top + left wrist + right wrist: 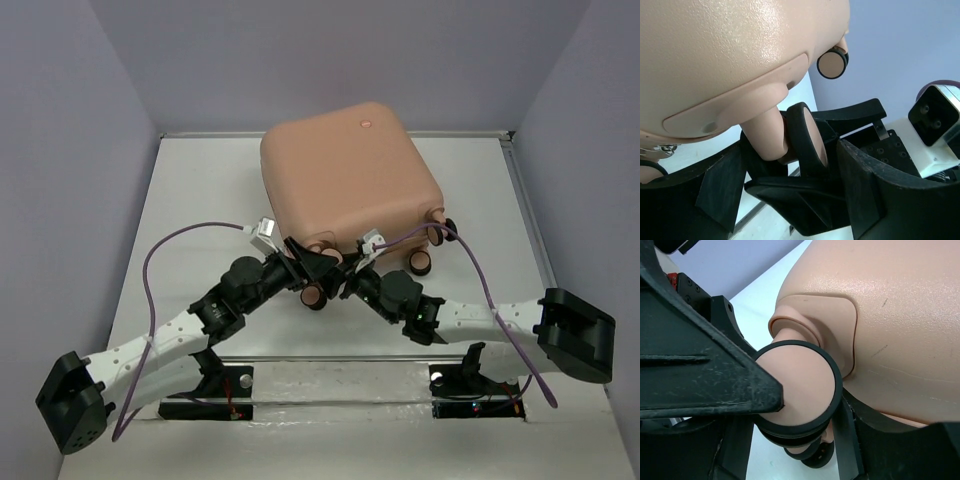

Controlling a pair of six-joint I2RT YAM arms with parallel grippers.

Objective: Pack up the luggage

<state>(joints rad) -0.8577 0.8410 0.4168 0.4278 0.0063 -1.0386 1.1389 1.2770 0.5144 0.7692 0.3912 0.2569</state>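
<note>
The luggage [345, 170], a closed peach-pink hard-shell suitcase, lies flat at the back middle of the table with its wheels toward the arms. Both grippers meet at its near left corner. My left gripper [305, 265] is open; in its wrist view the gripper [792, 157] straddles a caster wheel [807, 137], with gaps on both sides, under the shell [725, 60]. My right gripper [352, 268] is closed on a caster wheel [800, 385]. In its wrist view the gripper [812, 402] has one finger on each side of the wheel, below the shell [900, 315].
Other wheels stick out at the suitcase's near right corner [418, 263]. Purple cables [150, 270] loop over both arms. The right arm's white wrist camera [935, 120] sits close beside my left gripper. A raised rim [528, 210] edges the white table.
</note>
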